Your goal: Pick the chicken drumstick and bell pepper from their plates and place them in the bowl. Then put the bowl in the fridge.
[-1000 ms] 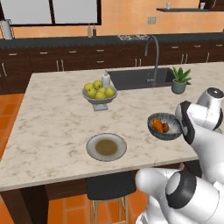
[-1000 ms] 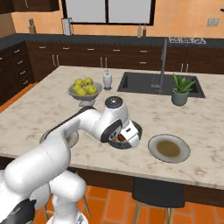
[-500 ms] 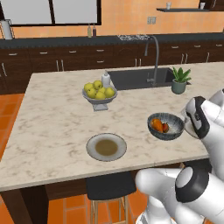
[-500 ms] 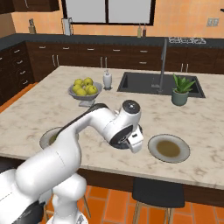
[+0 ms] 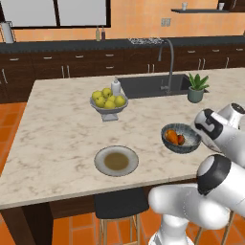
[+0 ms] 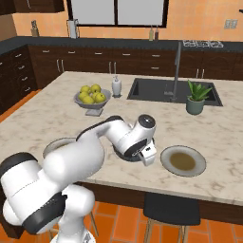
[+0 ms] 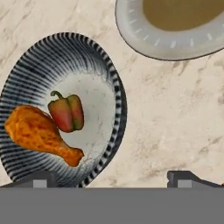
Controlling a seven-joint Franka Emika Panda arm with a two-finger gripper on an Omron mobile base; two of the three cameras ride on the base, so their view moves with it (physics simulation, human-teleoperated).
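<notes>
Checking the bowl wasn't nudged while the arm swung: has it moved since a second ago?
No. In the left base view the bowl sits where it did relative to the plate and potted plant.

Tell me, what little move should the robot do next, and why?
Probably close in on the rim of the striped dark grey-blue bowl to grip it. The orange-brown chicken drumstick and the dark red bell pepper already lie inside, the round grey plate is bare, and the open gripper hovers above.
</notes>
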